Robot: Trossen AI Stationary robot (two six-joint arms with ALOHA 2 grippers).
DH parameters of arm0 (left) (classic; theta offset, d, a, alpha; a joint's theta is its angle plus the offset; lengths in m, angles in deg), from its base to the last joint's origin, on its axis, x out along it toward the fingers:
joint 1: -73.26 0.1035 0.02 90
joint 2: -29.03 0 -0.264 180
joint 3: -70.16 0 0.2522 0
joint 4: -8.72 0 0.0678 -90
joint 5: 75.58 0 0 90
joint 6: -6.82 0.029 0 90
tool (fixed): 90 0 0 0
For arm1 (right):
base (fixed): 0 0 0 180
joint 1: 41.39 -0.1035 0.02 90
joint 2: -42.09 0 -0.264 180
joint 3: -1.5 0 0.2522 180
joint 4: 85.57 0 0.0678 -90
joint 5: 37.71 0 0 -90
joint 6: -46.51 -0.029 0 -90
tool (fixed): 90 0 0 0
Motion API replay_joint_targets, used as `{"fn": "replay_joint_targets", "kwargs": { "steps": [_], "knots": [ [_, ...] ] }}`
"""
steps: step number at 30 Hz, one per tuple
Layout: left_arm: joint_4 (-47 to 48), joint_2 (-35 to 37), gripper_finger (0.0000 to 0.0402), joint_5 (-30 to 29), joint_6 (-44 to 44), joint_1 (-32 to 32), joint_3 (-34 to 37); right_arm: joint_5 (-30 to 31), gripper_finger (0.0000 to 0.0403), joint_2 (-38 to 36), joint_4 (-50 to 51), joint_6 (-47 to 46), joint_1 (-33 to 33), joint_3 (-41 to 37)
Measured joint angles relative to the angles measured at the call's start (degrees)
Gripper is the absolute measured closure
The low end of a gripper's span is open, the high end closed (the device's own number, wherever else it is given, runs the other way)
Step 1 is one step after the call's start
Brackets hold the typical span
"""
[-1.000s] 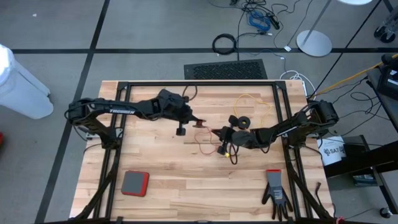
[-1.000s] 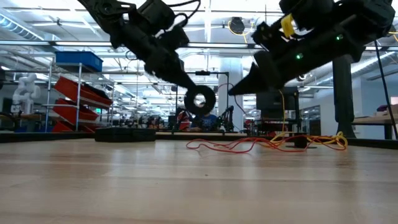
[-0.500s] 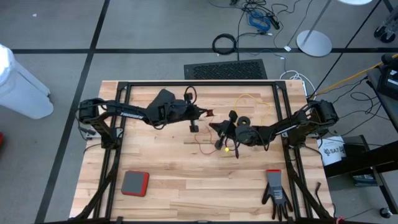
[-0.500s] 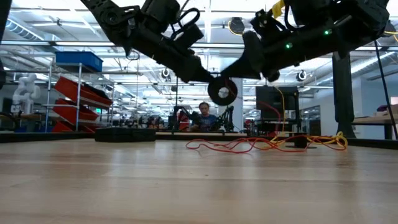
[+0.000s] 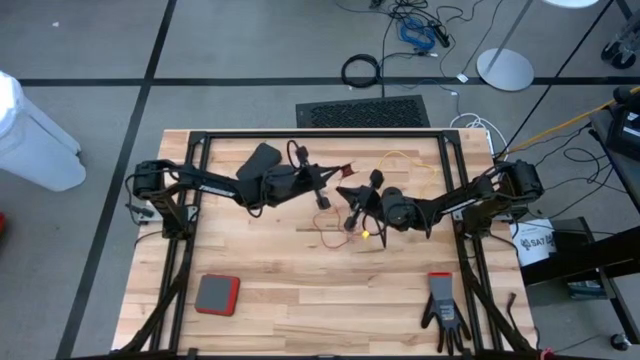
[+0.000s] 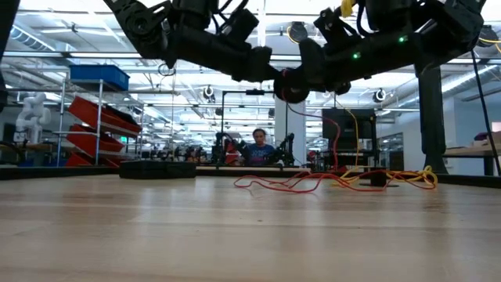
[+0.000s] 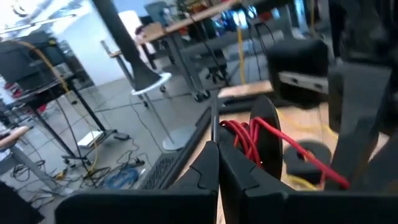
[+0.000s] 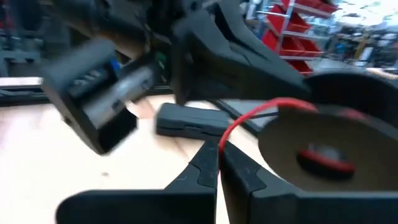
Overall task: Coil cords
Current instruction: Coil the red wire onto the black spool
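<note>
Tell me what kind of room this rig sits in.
Probably an open robotics lab or workshop: red storage bins on shelving, other workbenches, and loose cables on the grey floor beyond the wooden table.

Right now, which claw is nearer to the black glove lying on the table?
The right claw. It is above the table's middle, with the black glove at the near right edge, on its side. The left claw is just beyond, farther left.
</note>
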Motion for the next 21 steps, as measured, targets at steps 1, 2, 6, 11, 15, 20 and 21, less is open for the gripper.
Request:
{"fn": "replay_joint_targets", "kwargs": {
  "steps": [1, 2, 6, 11, 15, 20, 21],
  "knots": [
    [-0.93, 0.0, 0.0402, -0.22, -0.92, -0.01, 0.0, 1.1, 0.0403, 0.0, 0.0, 0.74, 0.0, 0.02],
    [-1.84, 0.0, 0.0402, -0.3, -2.0, -0.03, 0.0, 2.3, 0.0403, 0.0, 0.0, 1.73, 0.0, 0.02],
    [-3.52, 0.0, 0.0402, -0.23, -7.23, 0.01, -0.04, 5.81, 0.0403, 0.0, -0.68, 4.99, -0.02, 0.02],
    [-5.96, -0.11, 0.0402, 0.6, -12.17, 0.84, -0.04, 7.46, 0.0403, 0.0, -1.26, 7.31, 0.06, 0.42],
    [-11.13, -1.88, 0.0402, 0.64, -14.41, 1.02, -0.14, 7.5, 0.0403, 0.19, -0.59, 9.46, 0.39, 2.25],
    [-13.64, -3.08, 0.0402, 3.36, -18.66, 1.54, -0.44, 8.3, 0.0403, 1.68, 0.47, 11.64, 0.97, 3.22],
    [-13.76, -3.08, 0.0402, 3.84, -19.11, 1.74, -0.44, 9.43, 0.0403, 1.94, 1.27, 11.66, 1.15, 3.21]
  ]
}}
